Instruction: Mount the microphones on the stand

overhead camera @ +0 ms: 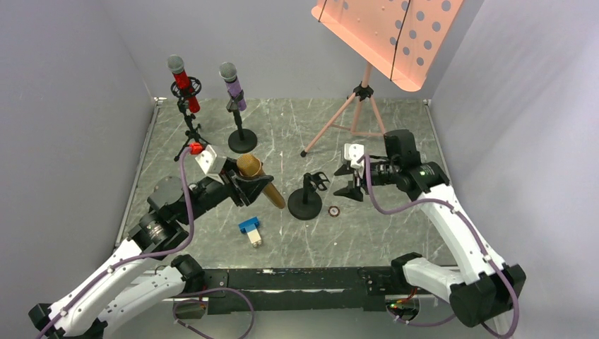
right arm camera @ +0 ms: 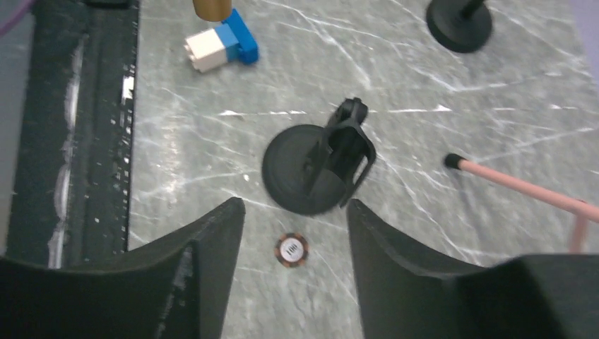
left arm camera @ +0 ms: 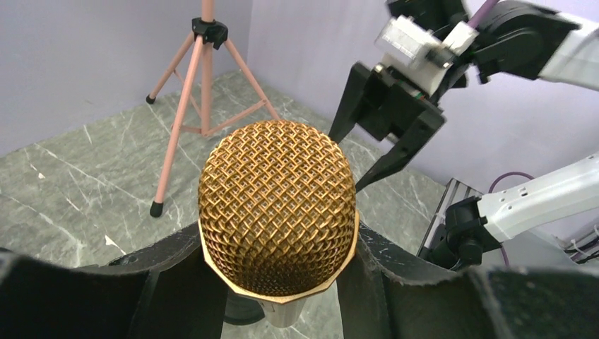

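Observation:
The gold microphone (overhead camera: 260,182) is tilted, head up, in my left gripper (overhead camera: 246,188), which is shut on its body just below the mesh head (left arm camera: 277,205). Its lower end shows in the right wrist view (right arm camera: 212,7). An empty black stand (overhead camera: 306,198) with an open clip stands right of it (right arm camera: 319,164). My right gripper (overhead camera: 350,182) is open and empty, hovering just right of that stand (right arm camera: 295,212). The red microphone (overhead camera: 184,83) sits in a tripod stand at the back left. The purple microphone (overhead camera: 233,86) sits in a round-base stand beside it.
A pink music stand (overhead camera: 357,106) on a tripod stands at the back right (left arm camera: 203,85). A blue-and-white block (overhead camera: 250,231) lies near the front edge (right arm camera: 219,48). A small round chip (overhead camera: 334,210) lies beside the empty stand's base (right arm camera: 292,250). Grey walls close in on three sides.

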Robot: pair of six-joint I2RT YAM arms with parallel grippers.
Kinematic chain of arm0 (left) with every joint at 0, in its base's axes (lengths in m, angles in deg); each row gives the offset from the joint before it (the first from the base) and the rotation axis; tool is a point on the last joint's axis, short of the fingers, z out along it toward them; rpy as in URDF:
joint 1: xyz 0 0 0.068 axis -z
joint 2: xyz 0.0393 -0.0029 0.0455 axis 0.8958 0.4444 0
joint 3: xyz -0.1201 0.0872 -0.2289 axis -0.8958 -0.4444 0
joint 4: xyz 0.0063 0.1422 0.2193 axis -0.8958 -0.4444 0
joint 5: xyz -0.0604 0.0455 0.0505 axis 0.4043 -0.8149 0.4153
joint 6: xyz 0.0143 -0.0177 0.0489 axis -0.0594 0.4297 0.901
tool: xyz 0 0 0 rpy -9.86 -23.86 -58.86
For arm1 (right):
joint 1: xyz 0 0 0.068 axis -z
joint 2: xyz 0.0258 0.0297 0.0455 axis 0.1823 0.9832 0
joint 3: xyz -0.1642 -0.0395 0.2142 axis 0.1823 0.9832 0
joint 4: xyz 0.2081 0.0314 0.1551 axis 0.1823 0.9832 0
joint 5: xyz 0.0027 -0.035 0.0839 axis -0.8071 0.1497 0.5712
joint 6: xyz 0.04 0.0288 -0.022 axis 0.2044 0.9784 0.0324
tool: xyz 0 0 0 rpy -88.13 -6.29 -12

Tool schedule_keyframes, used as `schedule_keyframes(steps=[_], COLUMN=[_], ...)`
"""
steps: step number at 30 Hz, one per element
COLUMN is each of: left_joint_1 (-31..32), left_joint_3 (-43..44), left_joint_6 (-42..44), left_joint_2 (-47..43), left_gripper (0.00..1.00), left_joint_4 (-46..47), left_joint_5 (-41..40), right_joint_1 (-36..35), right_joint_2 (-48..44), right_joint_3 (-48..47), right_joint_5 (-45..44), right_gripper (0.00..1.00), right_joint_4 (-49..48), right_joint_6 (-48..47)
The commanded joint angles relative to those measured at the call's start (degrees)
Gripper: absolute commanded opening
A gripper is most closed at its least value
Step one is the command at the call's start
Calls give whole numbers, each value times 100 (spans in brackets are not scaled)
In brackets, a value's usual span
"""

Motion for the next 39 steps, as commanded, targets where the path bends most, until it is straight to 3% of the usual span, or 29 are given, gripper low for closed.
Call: schedule_keyframes(steps=[1,4,9,17,39], left_joint_1=[-19,-20,-20,-17,-20], left_joint_3=[367,334,196,233,475], left_joint_6=[93,63,17,11,67], left_joint_2=[-14,-45,-71,85,826], left_gripper=[0,0,0,0,0], left_joint_4=[447,501,634,747,1374], left_joint_5=[135,135,90,129,258], right_joint_1=[30,162,230,189,-53], right_joint_2=[535,803,615,680,626], right_joint_3=[-76,-271,251,581,872], right_joint_5=[1050,1087,1119,1152,640], right_gripper=[48,27,21,19,17], right_joint_4=[-325,-466,-1327,-1945,-2249], right_joint_6=[-585,-192,424,1072,1313])
